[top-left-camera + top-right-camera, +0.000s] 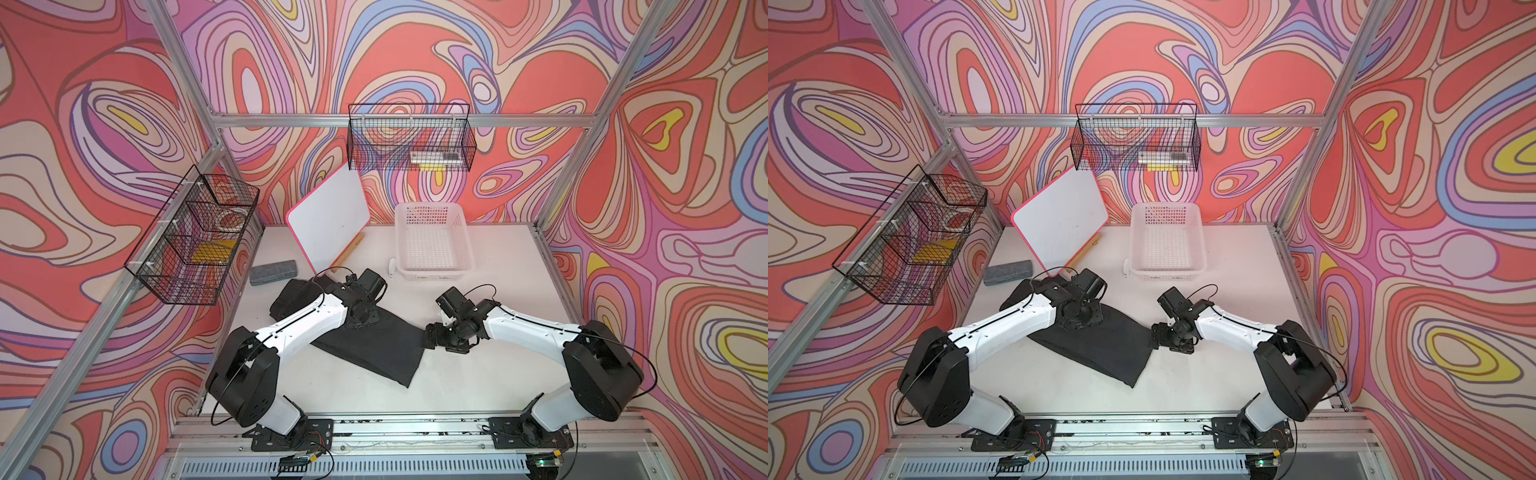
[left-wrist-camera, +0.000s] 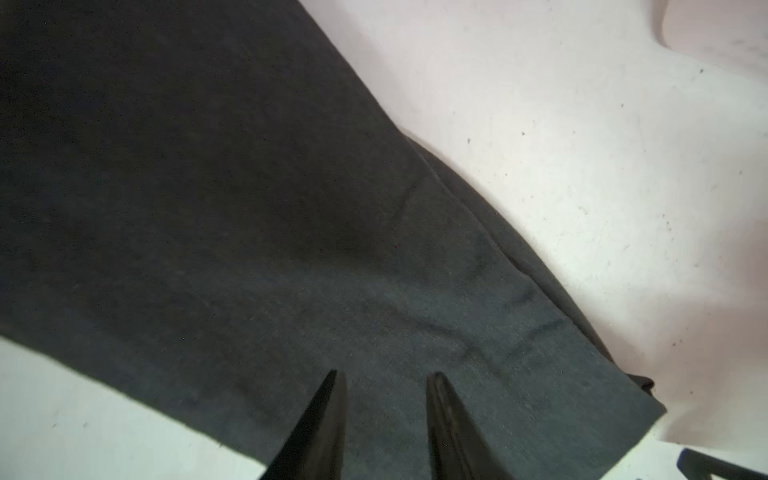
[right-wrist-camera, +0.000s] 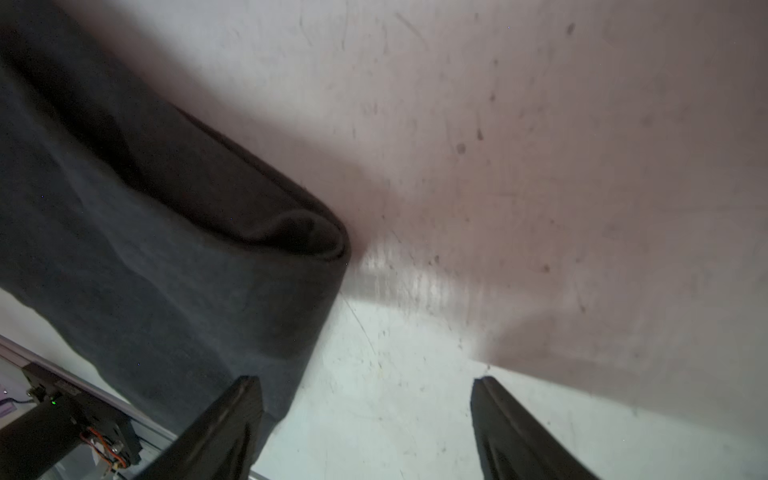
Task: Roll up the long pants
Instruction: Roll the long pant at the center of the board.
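Under the left gripper (image 2: pixel 384 376): the long pants (image 1: pixel 374 345), lying flat on the tabletop (image 1: pixel 457 374). They are folded into one dark strip that runs from beyond the left gripper across to the right gripper (image 3: pixel 363 380).

Left gripper hovers over mid-cloth, jaws a little apart. Only flat fabric shows in the gap, nothing pinched.

Right gripper is wide open at what looks like the strip's hem end. One finger (image 3: pixel 232 415) is over the cloth edge, the other over bare tabletop, nothing held. Just ahead of it the corner shows a loose lip where the layers gape.

The cloth end behind the left arm looks bulkier in both top views, but the arm covers part of it. Can't tell if that is a roll or just the waist bunched.

My read: roll not started at this end, and the step in hand is getting a grip on the hem. Notes for doing it clean:
- Right gripper: drop low, slide the tabletop-side finger under the edge, close on all layers and not only the top one. Otherwise that gaping lip will split the layers.
- Left gripper: move off the middle to the hem's other corner, so both hold the same edge, level with each other.
- Turn the hem over as one straight line and keep the first turn small and tight. A skewed start cones.
- Soft cloth will likely sag between the grippers, so keep light tension across.
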`<state>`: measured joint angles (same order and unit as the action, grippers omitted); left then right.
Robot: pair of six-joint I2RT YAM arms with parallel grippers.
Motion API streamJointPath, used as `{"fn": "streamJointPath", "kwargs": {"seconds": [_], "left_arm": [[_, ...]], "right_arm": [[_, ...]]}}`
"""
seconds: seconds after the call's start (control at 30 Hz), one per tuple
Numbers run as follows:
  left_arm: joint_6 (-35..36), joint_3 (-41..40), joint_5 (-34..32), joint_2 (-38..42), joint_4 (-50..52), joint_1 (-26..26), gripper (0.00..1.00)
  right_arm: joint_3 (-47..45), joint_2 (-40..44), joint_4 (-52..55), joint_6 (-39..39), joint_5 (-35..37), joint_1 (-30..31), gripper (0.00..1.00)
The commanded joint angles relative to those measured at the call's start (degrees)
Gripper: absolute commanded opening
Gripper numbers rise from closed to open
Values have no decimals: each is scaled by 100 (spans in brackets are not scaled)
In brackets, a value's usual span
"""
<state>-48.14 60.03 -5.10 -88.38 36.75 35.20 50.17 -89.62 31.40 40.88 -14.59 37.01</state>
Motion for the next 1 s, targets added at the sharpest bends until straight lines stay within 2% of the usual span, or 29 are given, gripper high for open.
{"fn": "streamJointPath", "kwargs": {"seconds": [0.0, 0.1, 0.17, 0.27, 0.33, 0.4, 0.47, 0.53, 0.57, 0.67, 0.7, 0.73, 0.83, 0.97], "left_arm": [[592, -326, 944, -232, -1321, 13, 25], [561, -528, 1504, -528, -2046, 31, 21], [627, -495, 1601, -829, -2071, 31, 18], [732, -527, 1706, -1182, -2114, 31, 14], [832, -510, 1810, -1366, -2115, 44, 11], [980, -501, 1820, -1473, -2122, 115, 10], [1092, -499, 1863, -1549, -2209, 208, 10], [1096, -545, 1973, -1584, -2500, 298, 14], [1076, -541, 1978, -1564, -2529, 332, 19], [930, -587, 1241, -952, -2256, 365, 36], [950, -631, 905, -529, -2058, 365, 48], [1043, -661, 590, -117, -1827, 365, 54], [1334, -952, -191, 1147, -1450, 441, 57], [1652, -1517, -811, 2535, -1224, 756, 58]], "right_arm": [[-50, -167, -1139, 628, -184, 143, 80], [-279, -295, -1623, 915, -211, 290, 78], [-469, -397, -1952, 1110, -251, 344, 68], [-574, -437, -2103, 1322, -184, 444, 38], [-437, -224, -1814, 1480, -20, 505, 18], [-118, 157, -1425, 1726, 134, 550, 6], [360, 399, -934, 2048, 269, 552, 0], [1137, 261, -32, 2256, 393, 548, 0], [1486, 101, 359, 2292, 459, 559, 0], [1897, -219, 881, 2838, 546, 570, 0], [1856, -258, 877, 3147, 534, 564, 0], [1811, -280, 873, 3395, 569, 559, 0], [1923, -463, 1101, 3660, 679, 557, 0], [2315, -856, 1334, 3433, 610, 502, 0]]}}
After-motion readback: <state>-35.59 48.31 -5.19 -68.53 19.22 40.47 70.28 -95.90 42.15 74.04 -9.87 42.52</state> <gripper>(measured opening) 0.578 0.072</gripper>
